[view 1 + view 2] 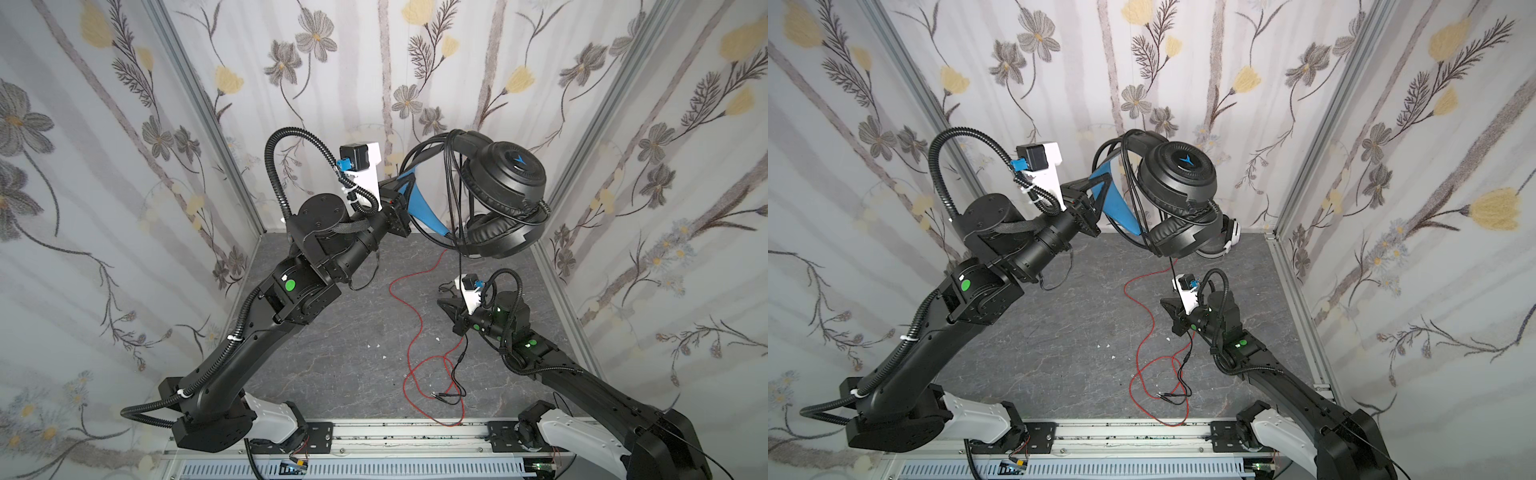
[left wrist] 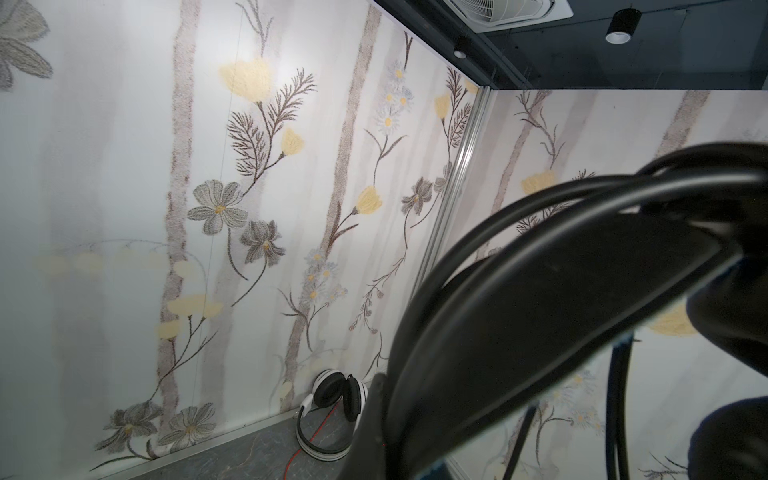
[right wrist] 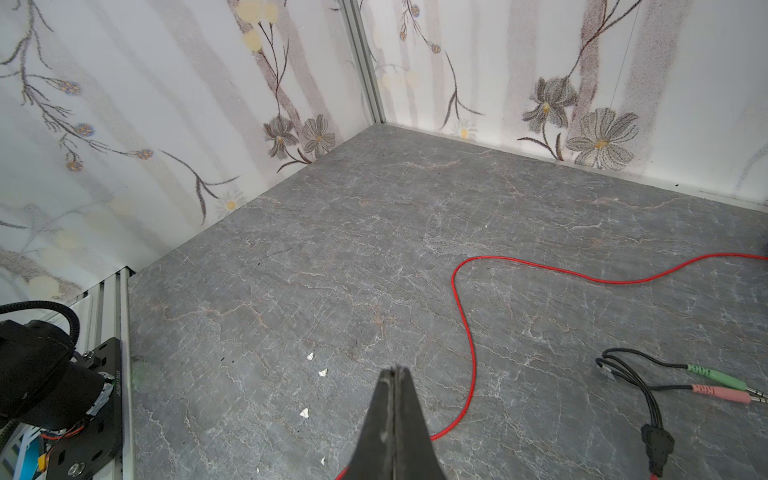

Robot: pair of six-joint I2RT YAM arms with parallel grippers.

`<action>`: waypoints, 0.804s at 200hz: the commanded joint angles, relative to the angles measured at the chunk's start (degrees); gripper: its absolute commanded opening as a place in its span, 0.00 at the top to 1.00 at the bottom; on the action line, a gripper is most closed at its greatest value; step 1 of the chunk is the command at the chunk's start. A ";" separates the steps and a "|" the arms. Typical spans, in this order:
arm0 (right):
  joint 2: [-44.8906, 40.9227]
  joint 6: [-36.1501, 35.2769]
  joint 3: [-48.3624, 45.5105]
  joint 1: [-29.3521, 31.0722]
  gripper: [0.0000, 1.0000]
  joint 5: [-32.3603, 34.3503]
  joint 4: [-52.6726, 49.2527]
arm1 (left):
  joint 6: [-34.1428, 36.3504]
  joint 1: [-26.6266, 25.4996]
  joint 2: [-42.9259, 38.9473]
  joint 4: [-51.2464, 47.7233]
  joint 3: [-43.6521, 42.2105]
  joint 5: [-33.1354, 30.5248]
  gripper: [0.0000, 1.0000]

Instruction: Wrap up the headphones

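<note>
My left gripper (image 1: pixel 1106 183) clamps the black headphones (image 1: pixel 1177 174) aloft; right gripper (image 3: pixel 397 372) closed, empty. Red cable (image 1: pixel 1144 307) lies at five o'clock on the gray tabletop (image 1: pixel 1059 353); flowered walls (image 1: pixel 851 124) around.

Left floor (image 1: pixel 324 353) open — red cable (image 3: pixel 468 332) sprawls centre-right.

We see the left gripper (image 1: pixel 409 185) clamping the black headset (image 1: pixel 505 172) aloft at two o'clock; the red cable (image 1: pixel 409 320) sprawls at five.

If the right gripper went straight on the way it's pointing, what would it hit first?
Probably the bare table: the right gripper, jaws shut, aims low across it with nothing standing in line. The red cable curves off to one side. Depth is uncertain.
</note>
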 commanded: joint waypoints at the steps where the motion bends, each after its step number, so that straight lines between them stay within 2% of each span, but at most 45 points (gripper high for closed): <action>1: -0.41 -1.13 0.77 0.19 1.00 -0.14 -2.46 | -3.80 0.16 -1.32 10.81 -1.60 -8.01 1.00; 38: -3.51 -3.92 1.34 2.65 1.00 5.89 -10.10 | -6.40 1.13 -2.34 13.76 -5.56 -15.23 1.00; 94: -8.02 -7.15 3.49 12.37 1.00 17.91 -20.65 | -9.26 4.27 0.31 10.33 -4.94 -19.31 1.00; 111: -8.77 -8.02 4.73 15.39 1.00 20.87 -23.06 | -7.81 5.22 1.25 8.76 -4.80 -20.46 1.00; 161: -9.57 -11.51 13.17 22.91 1.00 28.12 -30.30 | 4.38 6.30 4.57 4.04 -5.80 -28.43 1.00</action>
